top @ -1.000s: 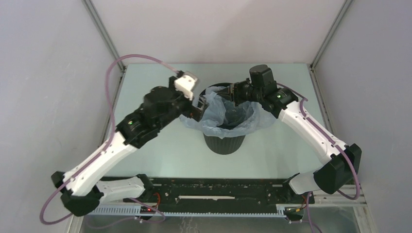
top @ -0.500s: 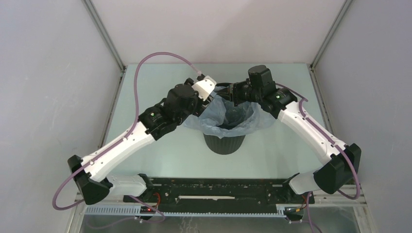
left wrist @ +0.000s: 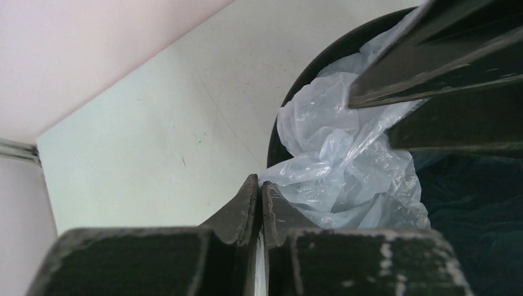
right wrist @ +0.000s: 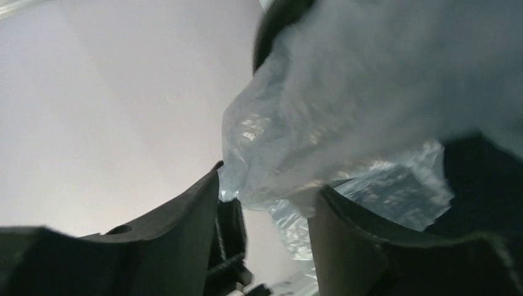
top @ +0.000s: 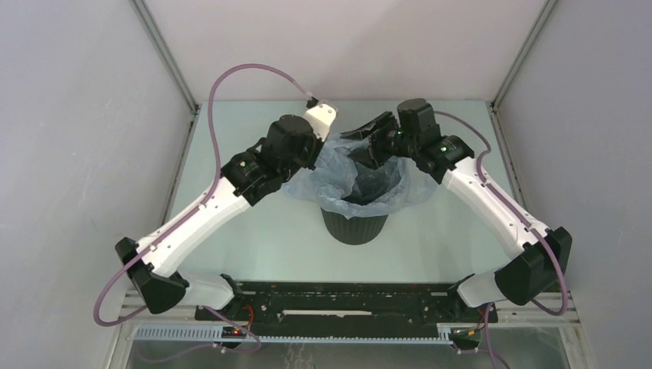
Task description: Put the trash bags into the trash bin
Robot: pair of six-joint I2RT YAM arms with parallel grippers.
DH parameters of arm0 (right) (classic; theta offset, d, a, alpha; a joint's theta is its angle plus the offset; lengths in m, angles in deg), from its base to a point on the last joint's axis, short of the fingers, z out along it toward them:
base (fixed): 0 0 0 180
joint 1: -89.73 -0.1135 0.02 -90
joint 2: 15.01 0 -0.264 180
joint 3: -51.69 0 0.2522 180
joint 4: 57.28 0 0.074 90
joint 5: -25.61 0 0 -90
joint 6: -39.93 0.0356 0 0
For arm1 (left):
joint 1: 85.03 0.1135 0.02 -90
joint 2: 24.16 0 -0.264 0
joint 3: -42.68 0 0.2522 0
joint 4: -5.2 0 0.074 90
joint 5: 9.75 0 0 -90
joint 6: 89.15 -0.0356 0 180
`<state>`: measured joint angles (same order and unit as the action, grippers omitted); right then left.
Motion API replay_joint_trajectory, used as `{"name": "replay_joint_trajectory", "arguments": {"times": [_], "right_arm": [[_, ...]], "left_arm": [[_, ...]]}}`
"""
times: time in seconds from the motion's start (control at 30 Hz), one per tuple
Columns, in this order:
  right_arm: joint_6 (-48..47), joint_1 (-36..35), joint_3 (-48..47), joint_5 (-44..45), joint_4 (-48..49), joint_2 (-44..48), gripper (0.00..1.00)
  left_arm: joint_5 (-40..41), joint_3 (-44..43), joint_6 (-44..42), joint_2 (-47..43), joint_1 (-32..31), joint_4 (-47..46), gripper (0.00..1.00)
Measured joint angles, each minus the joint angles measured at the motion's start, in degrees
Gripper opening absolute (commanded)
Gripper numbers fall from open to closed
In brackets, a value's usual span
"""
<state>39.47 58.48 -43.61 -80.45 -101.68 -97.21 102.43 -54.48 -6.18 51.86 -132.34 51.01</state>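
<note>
The black ribbed trash bin (top: 355,227) stands mid-table. The pale blue trash bag (top: 332,183) lines its mouth and spills over the rim. My left gripper (top: 328,149) sits at the bin's far left rim; in the left wrist view it (left wrist: 259,186) is shut, with a sliver of the bag's film (left wrist: 345,176) pinched between the jaws. My right gripper (top: 363,140) hovers over the far rim, open. In the right wrist view its fingers (right wrist: 268,188) stand apart with loose crumpled bag (right wrist: 345,123) hanging in front of them.
Pale green table (top: 254,223) with grey walls on three sides. A black rail (top: 346,304) runs along the near edge between the arm bases. The right gripper's dark fingers (left wrist: 432,68) cross the upper right of the left wrist view, close to my left jaws.
My left arm reached further to the bin's far left rim and its jaws closed on the bag's edge. The right gripper opened, let go of the film and tilted upward.
</note>
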Motion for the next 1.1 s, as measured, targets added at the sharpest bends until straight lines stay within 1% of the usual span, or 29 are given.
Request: {"name": "replay_joint_trajectory", "arguments": {"times": [0.1, 0.17, 0.3, 0.37, 0.4, 0.47, 0.53, 0.67, 0.73, 0.9, 1.1], "right_arm": [[-11.3, 3.0, -0.7, -1.5, 0.3, 0.7, 0.70], [-19.0, 6.3, -0.7, -3.8, 0.5, 1.9, 0.72], [-32.7, 13.9, -0.7, -12.3, 1.3, 5.2, 0.74], [-39.3, 17.0, -0.7, -16.9, 1.6, 7.0, 0.78], [-43.5, 18.1, -0.7, -19.4, 1.7, 7.9, 0.78], [-51.9, 19.1, -0.7, -22.7, 1.4, 9.6, 0.78], [-62.4, 19.2, -1.1, -25.1, -0.1, 11.2, 0.76], [-79.8, 19.3, -1.5, -27.9, -1.2, 12.2, 0.75], [-86.6, 19.7, -1.2, -28.9, -0.8, 11.8, 0.71], [-98.1, 22.9, -1.2, -31.7, 0.1, 7.6, 0.62], [-104.0, 24.3, -1.2, -36.2, 0.0, 0.9, 0.60]], "left_arm": [[-2.8, -2.5, 4.5, 1.4, 2.7, 2.6, 0.01], [-5.0, -3.0, 7.4, 1.8, 4.4, 3.5, 0.00], [-10.1, -3.4, 12.7, 2.3, 7.4, 5.2, 0.00], [-12.7, -4.3, 15.5, 3.0, 8.7, 5.9, 0.00], [-14.2, -4.7, 17.0, 3.5, 9.4, 6.0, 0.00], [-16.7, -4.8, 19.8, 4.2, 10.7, 6.3, 0.00], [-19.1, -4.7, 22.5, 4.9, 12.0, 6.6, 0.00], [-23.1, -4.7, 26.8, 5.4, 13.7, 6.6, 0.00], [-24.8, -4.7, 28.7, 5.4, 14.2, 6.6, 0.00], [-28.1, -4.7, 31.2, 5.6, 15.2, 6.4, 0.00], [-30.2, -4.7, 32.8, 6.1, 16.9, 6.2, 0.00]]}}
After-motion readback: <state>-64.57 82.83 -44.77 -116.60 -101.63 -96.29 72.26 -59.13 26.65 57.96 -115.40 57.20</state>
